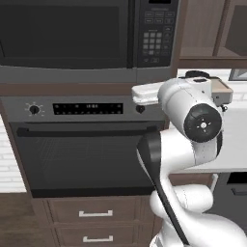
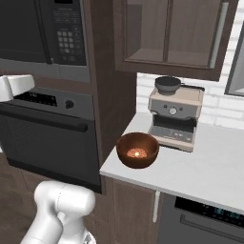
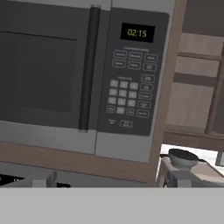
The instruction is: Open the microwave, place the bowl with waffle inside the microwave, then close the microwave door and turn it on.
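Microwave (image 3: 83, 74): door (image 3: 43, 70) shut, handle (image 3: 89, 70) upright. Gripper: jaws spread wide, empty. Bowl (image 2: 137, 149) with waffle (image 2: 138, 153): counter's near-left corner. Risk: fingers slipping off the slim handle.

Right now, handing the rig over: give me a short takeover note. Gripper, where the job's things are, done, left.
Gripper: open, holding nothing; its fingertips are visible at the bottom of the hand view, the hand camera faces the microwave from slightly below.
Microwave door: shut, vertical handle beside the keypad, clock lit.
Bowl with waffle: on the white counter right of the oven, in front of the coffee machine; the waffle lies inside it.
Done: nothing yet, by how things lie.
Left: pull the door open, put the bowl in, close the door, start the microwave.
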